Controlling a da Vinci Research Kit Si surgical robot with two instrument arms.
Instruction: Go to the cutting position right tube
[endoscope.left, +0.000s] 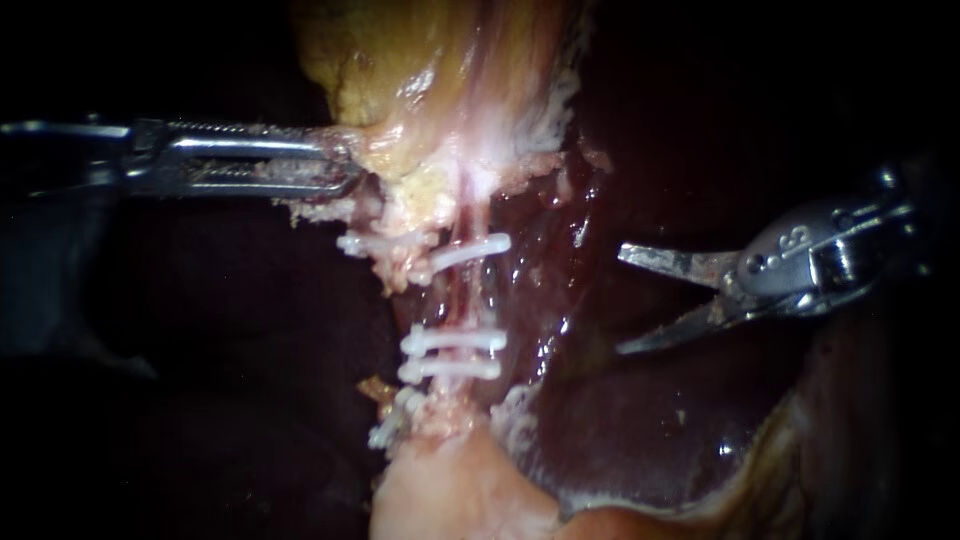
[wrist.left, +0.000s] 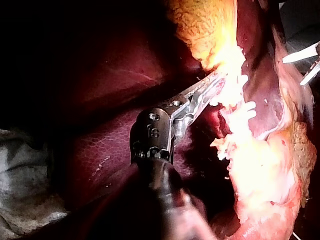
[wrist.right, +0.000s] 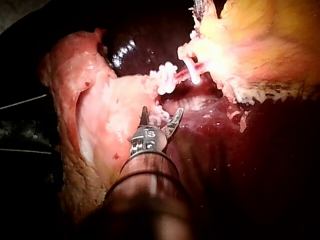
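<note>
Well, from where I stand it all hangs on one gap. The right instrument, a slender steel shaft ending in two pointed, blade-like jaws, has them spread wide and holding nothing above the glossy dark red liver. The right tube, a thin pinkish strand, lies off toward its 9 o'clock, well apart from the tips. In the endoscope view that tube runs from 12 to 6 o'clock, so its long axis sits across the line of the open jaws, which looks favourable for sliding them around it. A single white plastic clip crosses the tube higher up and a pair of white clips lower down; the bare stretch between them is, I'd judge, the spot to reach. The left instrument, long, steel and serrated, sits at 10 o'clock of that stretch, its jaws pinched on the low edge of the lumpy yellowish gallbladder. Neither instrument is much nearer, but only the right one is free, so the approach toward 9 o'clock falls to it.
</note>
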